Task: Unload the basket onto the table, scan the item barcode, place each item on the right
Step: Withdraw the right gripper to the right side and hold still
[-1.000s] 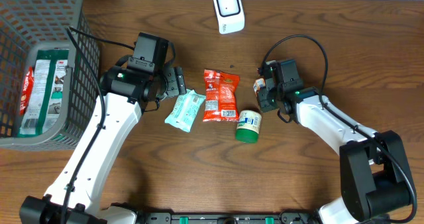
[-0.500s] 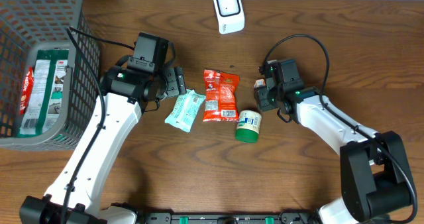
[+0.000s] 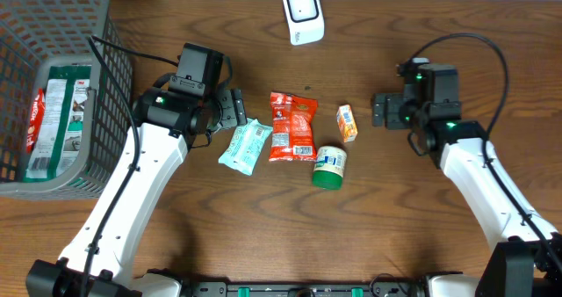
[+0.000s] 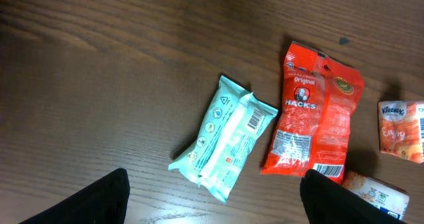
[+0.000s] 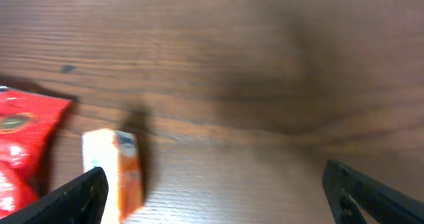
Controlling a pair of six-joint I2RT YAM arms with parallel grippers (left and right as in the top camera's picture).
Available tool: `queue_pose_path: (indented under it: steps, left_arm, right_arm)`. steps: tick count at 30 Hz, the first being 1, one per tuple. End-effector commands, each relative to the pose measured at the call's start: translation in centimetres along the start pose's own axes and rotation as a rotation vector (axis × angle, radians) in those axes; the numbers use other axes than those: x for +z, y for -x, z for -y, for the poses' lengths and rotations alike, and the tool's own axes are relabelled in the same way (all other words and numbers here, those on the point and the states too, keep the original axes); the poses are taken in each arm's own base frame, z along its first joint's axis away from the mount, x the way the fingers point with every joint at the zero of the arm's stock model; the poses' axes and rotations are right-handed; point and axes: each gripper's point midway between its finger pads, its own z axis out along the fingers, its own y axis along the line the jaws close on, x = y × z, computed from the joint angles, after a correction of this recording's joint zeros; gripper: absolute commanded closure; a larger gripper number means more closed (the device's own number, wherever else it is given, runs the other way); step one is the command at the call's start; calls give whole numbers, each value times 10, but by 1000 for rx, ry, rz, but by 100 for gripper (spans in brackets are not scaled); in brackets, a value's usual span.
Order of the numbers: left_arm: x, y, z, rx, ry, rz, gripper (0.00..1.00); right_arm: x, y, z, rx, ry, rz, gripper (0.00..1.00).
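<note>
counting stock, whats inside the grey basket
The grey basket holds a green and white packet and a red packet. Anything beneath them is covered.

Print on the orange box (image 5: 114, 171) is blurred unreadable, and the grey basket (image 3: 114, 104) runs off the overhead's left edge.

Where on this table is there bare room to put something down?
Bare wood lies on the robot's side of the green-lidded tub, and right of the white scanner. The middle is crowded: teal packet, red packet, orange box and tub lie close together.
</note>
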Motion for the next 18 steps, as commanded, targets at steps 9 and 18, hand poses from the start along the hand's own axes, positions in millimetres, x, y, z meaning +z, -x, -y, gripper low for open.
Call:
queue_pose_path:
  steps: [9, 18]
  left_arm:
    - [3, -1, -3, -10, 15, -7, 17]
    - [3, -1, -3, -10, 15, -8, 17]
  right_arm:
    - [-5, -26, 13, 33, -29, -115, 1]
    - [-5, -26, 13, 33, -29, -115, 1]
